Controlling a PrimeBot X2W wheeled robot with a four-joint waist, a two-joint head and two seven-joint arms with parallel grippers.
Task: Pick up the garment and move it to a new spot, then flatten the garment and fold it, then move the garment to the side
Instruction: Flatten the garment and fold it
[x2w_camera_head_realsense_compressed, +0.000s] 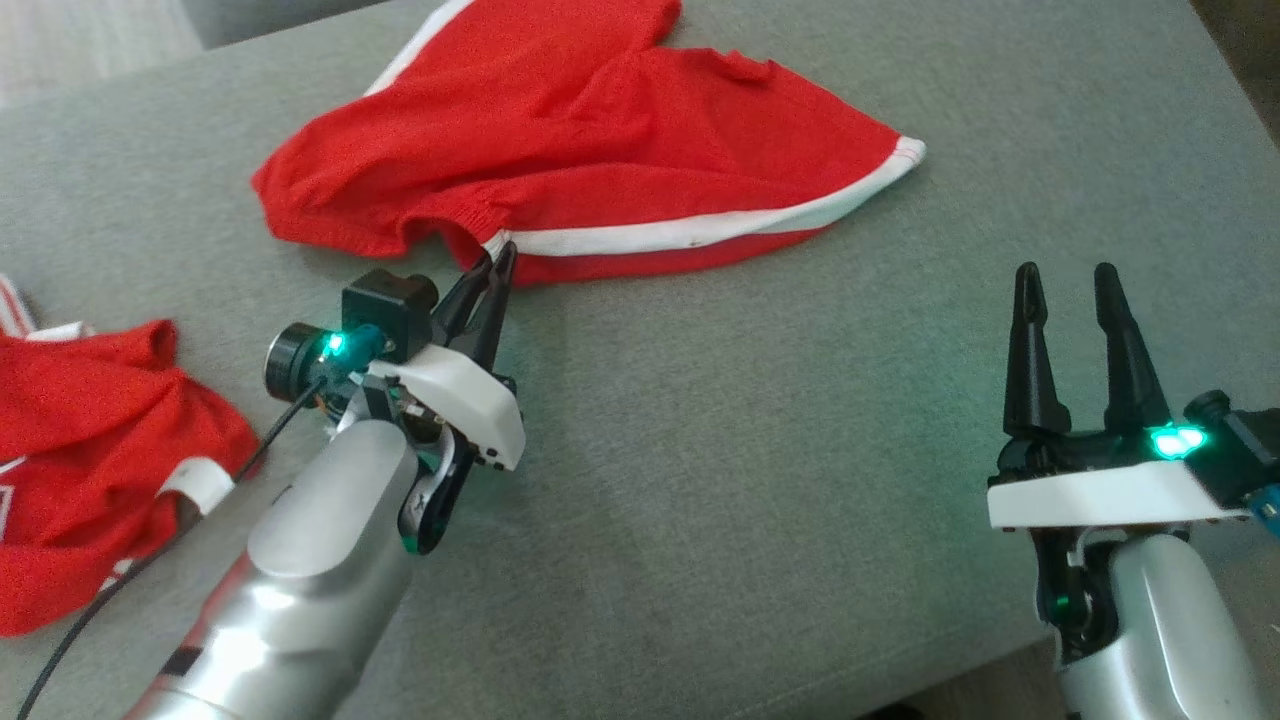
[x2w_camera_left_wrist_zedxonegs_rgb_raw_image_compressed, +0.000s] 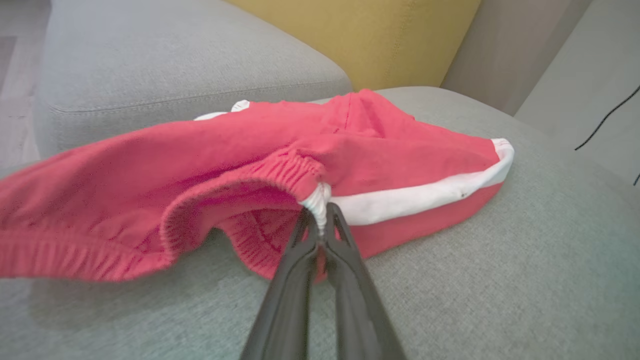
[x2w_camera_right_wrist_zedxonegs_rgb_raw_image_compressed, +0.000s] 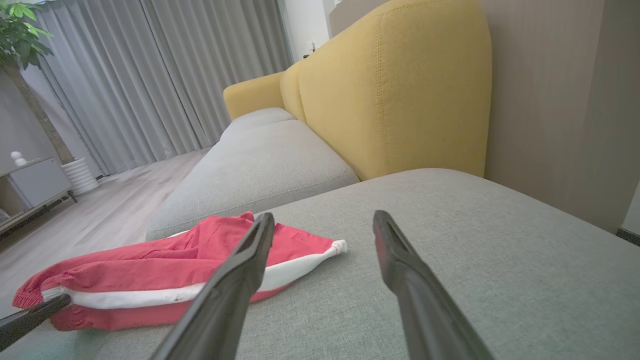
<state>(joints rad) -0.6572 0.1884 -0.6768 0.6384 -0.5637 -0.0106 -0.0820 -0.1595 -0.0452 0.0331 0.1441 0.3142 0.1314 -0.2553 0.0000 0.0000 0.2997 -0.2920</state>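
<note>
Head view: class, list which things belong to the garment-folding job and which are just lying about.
Job: red shorts; left gripper, shut on them; right gripper, open.
Lying about: second red garment, at the left edge.

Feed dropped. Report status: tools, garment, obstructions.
Left tool shut on red shorts at waistband. Right tool open. Shorts crumpled on grey cushion. Second red garment at left, apart.

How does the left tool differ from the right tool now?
The left tool is shut on the red shorts at the waistband; the right tool is open and empty. The left tool touches the shorts; the right tool stands apart from them. Both have dark fingers.
</note>
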